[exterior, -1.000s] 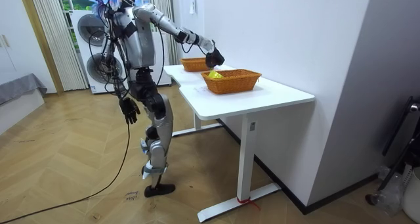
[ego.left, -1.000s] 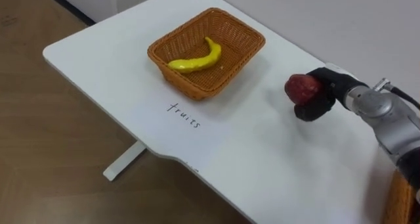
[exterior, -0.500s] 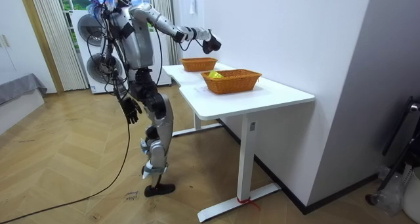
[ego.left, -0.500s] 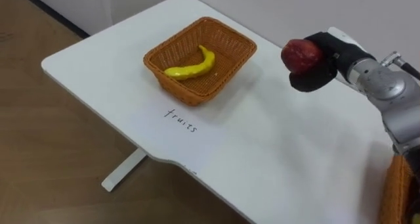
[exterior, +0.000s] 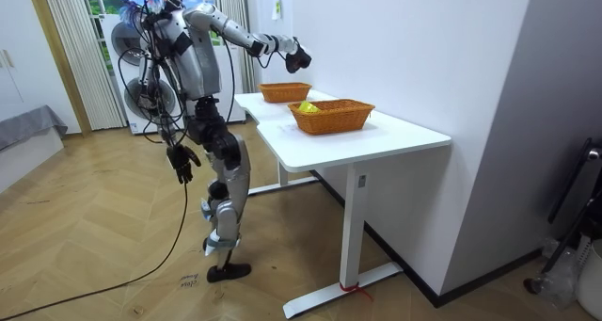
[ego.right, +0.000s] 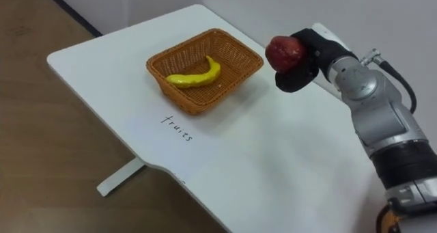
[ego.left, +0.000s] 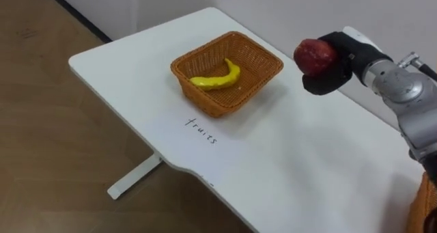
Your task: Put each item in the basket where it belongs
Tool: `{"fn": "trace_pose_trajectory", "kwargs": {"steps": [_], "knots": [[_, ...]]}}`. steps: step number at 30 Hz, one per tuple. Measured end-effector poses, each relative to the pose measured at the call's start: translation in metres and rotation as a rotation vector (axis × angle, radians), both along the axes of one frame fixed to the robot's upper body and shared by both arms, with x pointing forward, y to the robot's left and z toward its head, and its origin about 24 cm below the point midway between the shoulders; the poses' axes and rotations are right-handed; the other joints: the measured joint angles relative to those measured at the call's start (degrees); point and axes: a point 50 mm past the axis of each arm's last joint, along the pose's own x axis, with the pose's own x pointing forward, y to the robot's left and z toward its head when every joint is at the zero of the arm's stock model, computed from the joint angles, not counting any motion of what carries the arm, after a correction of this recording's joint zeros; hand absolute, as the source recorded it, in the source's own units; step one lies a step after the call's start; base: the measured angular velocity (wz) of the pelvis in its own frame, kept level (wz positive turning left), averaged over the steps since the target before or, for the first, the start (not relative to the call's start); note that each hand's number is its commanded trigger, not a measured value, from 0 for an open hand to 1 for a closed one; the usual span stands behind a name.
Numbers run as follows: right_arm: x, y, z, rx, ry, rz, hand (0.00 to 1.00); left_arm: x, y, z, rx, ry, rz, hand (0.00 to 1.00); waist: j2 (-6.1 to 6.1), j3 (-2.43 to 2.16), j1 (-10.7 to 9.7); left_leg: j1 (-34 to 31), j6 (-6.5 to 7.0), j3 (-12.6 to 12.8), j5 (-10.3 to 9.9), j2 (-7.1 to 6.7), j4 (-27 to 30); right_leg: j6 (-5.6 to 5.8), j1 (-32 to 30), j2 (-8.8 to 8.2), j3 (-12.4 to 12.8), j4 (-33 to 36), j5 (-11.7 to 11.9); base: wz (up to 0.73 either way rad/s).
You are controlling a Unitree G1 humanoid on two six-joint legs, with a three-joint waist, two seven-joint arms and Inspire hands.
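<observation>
Holds the right arm raised over the far edge of the desk (ego.left: 287, 165), right hand (ego.left: 334, 70) curled round a red apple (ego.left: 313, 55). Lets the left hand (exterior: 179, 157) hang at the side, fingers relaxed.
</observation>
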Motion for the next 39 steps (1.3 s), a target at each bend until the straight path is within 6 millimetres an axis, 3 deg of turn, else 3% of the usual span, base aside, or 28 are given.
{"fn": "trace_pose_trajectory", "kwargs": {"steps": [7,19,29,39], "knots": [[-0.002,0.002,-0.008,-0.006,0.029,0.009,1.0,-0.009,0.003,0.004,0.01,0.015,-0.001,0.0,-0.59,0.25,1.04,-0.06,0.0,-0.79,-0.02,-0.23,0.09,0.1,0.34,-0.06,-1.24,0.04,-0.05,0.06],[-0.003,0.004,-0.009,0.011,0.036,0.017,1.0,-0.012,0.007,0.008,0.024,0.003,-0.011,0.0,-0.65,0.22,2.55,0.02,-0.08,-1.75,0.0,-0.38,0.16,0.41,0.99,0.09,-1.45,-0.06,-0.24,0.06],[-0.003,0.009,-0.015,-0.008,0.055,0.037,1.0,-0.013,0.009,0.01,0.031,0.007,-0.015,0.0,-0.66,0.21,2.66,0.0,-0.14,-1.93,0.04,-0.39,0.27,0.42,1.15,0.15,-1.68,-0.06,-0.25,0.0],[-0.003,0.009,-0.015,-0.01,0.054,0.036,1.0,-0.02,0.015,0.015,0.037,0.015,-0.02,0.0,-1.38,-0.14,2.89,-0.17,-0.16,-2.84,0.05,-0.74,0.6,0.53,1.43,-0.01,-3.44,0.09,-0.31,0.04]]}}
